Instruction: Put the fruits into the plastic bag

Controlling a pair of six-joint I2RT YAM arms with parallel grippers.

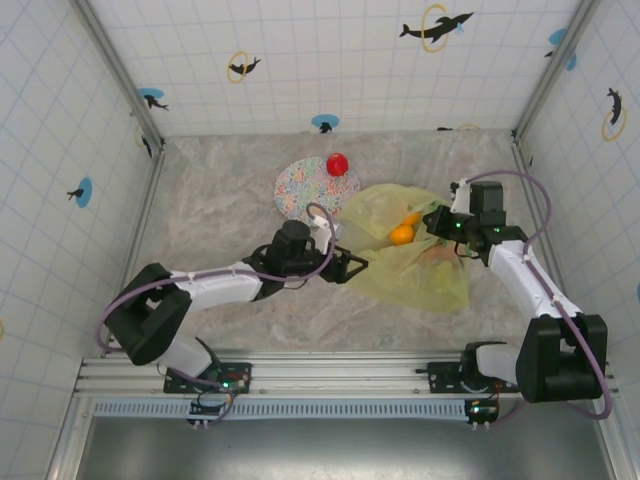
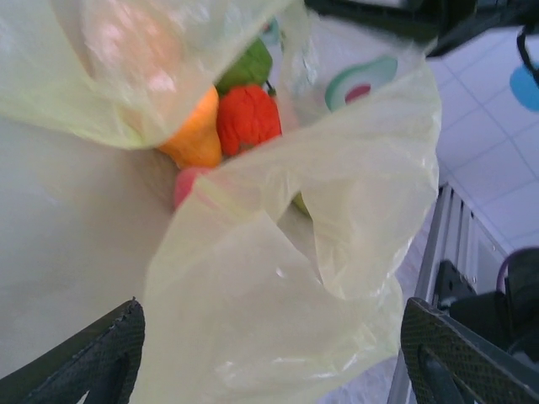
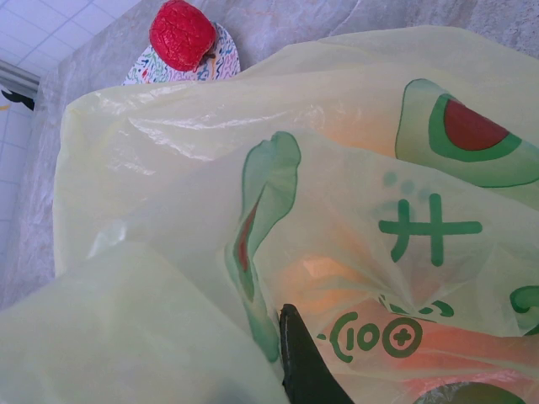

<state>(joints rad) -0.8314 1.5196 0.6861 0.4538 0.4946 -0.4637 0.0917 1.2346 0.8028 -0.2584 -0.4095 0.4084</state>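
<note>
Left pincer [image 1: 357,265] hangs wide and empty at the mouth of the plastic bag [image 1: 425,275], whose rim the right pincer [image 1: 447,224] pinches up. Several fruits [image 1: 401,234] lie inside; one red fruit [image 1: 337,163] waits on the plate [image 1: 300,192], likely the next pick-up.

The plastic bag [image 1: 420,270] lies right of the plate [image 1: 298,190] — fruits [image 1: 401,234] inside. Another fruit [image 1: 337,162], perhaps a strawberry, sits on the plate.
</note>
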